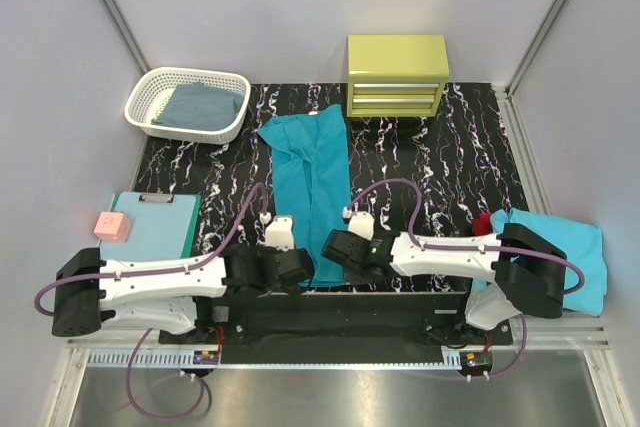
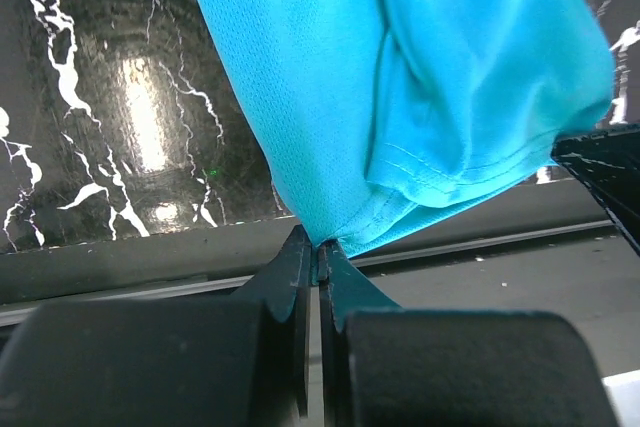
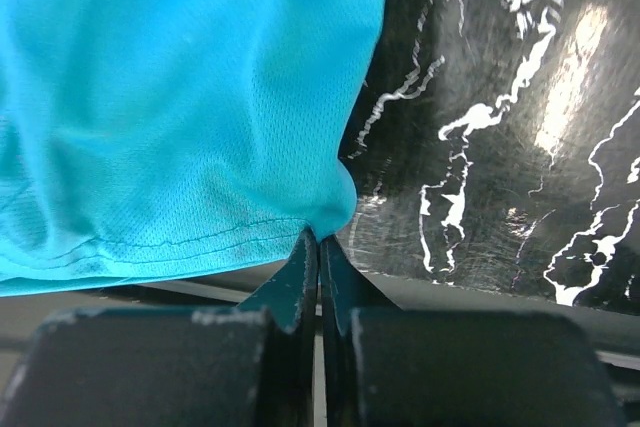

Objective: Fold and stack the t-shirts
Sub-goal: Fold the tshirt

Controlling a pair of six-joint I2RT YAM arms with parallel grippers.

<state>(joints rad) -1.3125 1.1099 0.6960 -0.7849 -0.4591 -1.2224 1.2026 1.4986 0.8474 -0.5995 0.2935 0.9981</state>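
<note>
Along the middle of the marbled table (image 1: pixel 440 177), the teal t-shirt (image 1: pixel 312 182) was laid out as a long narrow strip, running from just before the yellow-green drawer unit (image 1: pixel 396 75) to the near edge. Its near hem was pinched at both corners. The left gripper (image 2: pixel 320 250) was clamped on the left corner and the right gripper (image 3: pixel 320 240) on the right, jaws pressed together with only cloth between them. The fabric was judged thin, light and limp, a fine mesh likely to sag and slide, so the stitched hem was reckoned the soundest hold. A lighter turquoise shirt (image 1: pixel 560 247) was heaped at the near right, and a dark blue shirt (image 1: pixel 200 105) was lying in the white basket (image 1: pixel 150 97) at the far left.
</note>
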